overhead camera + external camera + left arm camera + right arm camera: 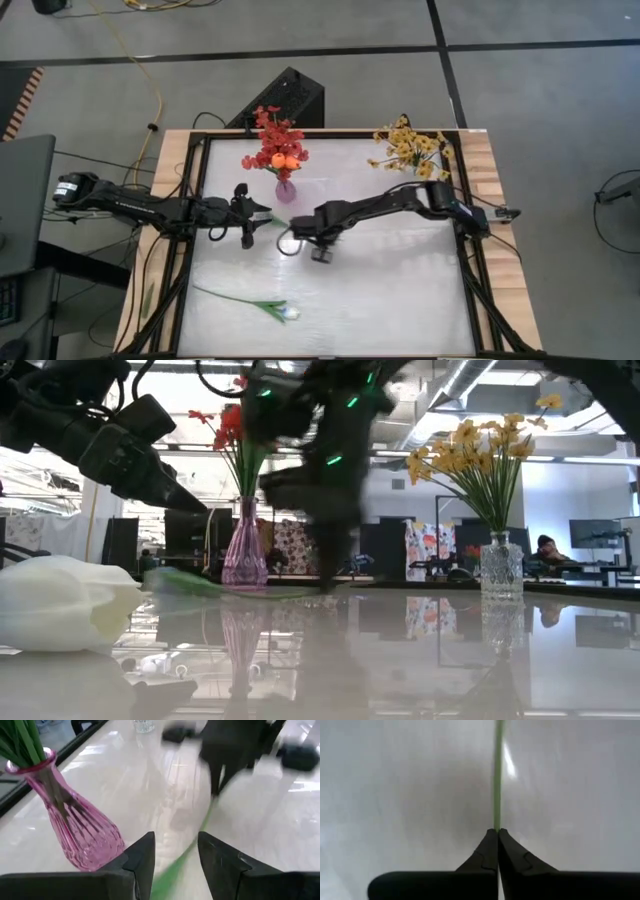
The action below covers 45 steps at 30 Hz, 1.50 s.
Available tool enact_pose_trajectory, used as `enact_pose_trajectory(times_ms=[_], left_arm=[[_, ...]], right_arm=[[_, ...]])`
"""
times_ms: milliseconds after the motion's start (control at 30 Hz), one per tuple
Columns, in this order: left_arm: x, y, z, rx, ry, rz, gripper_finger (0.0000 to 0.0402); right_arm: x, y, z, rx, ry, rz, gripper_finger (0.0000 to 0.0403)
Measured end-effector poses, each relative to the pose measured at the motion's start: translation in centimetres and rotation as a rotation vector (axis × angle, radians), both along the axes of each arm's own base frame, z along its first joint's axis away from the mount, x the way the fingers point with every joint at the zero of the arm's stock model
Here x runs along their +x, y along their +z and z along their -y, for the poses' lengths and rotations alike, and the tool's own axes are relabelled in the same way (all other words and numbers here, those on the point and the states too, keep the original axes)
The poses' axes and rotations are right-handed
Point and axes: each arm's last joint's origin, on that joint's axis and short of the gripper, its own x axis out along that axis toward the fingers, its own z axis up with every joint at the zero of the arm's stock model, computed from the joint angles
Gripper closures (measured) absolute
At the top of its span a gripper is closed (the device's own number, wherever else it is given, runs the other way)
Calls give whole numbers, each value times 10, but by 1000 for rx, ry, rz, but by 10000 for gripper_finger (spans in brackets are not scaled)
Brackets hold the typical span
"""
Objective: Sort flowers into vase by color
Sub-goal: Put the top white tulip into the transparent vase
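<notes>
Presently the right claw (pixel 497 832) is pinched tight on a green stem (pixel 498 775) lying on the surface (pixel 400 280) near the pink vase (pixel 286 190). Left claw (pixel 175 855) stands apart, empty, astride that stem. White tulip (pixel 289 312) lies well apart.

Landmark: pink vase (pixel 286 190), at the table's far edge, left of centre.
Just in front of the vase: both grippers close together, left gripper (pixel 247 216) and right gripper (pixel 296 238), with a green stem (pixel 192 847) lying between them.
Far to the vase's right: clear vase (pixel 441 173) with yellow sprays.
Nearer the front edge than the vase: white tulip (pixel 288 312) on bare tabletop (pixel 400 290).
</notes>
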Motion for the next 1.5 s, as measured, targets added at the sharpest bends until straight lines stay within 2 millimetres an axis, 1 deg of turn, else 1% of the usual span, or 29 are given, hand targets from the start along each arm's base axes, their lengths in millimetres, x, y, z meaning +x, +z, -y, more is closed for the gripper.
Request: enact_pose_trajectory(times_ms=[67,133,200,267,333,433,500,600,667,767,867,1000,1100,1167,1267,1367,1500], left_arm=[[0,-1,0,-14,6,-7,262],[-1,-2,0,-32,15,-19,262],[-3,-5,0,-52,23,-48,262],[-4,-8,0,-75,27,-70,262],[-5,-10,0,-101,36,-91,262],[-6,-12,0,-123,49,-107,262],[-6,-12,0,-125,50,-105,262],[-5,-11,0,-125,52,-92,262],[-5,-10,0,-124,51,-79,262],[-3,-7,0,-115,45,-51,262],[-2,-5,0,-108,41,-31,262],[-1,-3,0,-89,30,-12,262],[-1,-2,0,-78,25,-7,262],[-1,-2,0,-74,29,-7,262],[-1,-2,0,-62,33,-9,262],[-1,-2,0,-60,37,-9,262],[-1,-2,0,-60,38,-10,262]], right_arm=[[-17,12,-3,-10,30,-79,383],[-36,16,-6,3,81,-120,384],[-61,12,-12,69,127,-161,380],[-85,5,-19,123,132,-158,375],[-112,0,-24,184,116,-154,373],[-149,-5,-29,207,45,-164,371],[-164,-2,-31,211,-16,-158,368],[-177,10,-34,229,-77,-114,356],[-180,17,-37,232,-74,-78,345],[-180,25,-42,225,-53,-8,321],[-180,27,-43,215,-47,19,286],[-174,21,-44,209,-29,35,228],[-160,12,-42,215,-22,92,192],[-151,4,-39,214,-35,117,177],[-139,-7,-32,189,-53,108,169],[-128,-17,-25,135,-60,91,171],[-118,-23,-27,98,0,64,181]])
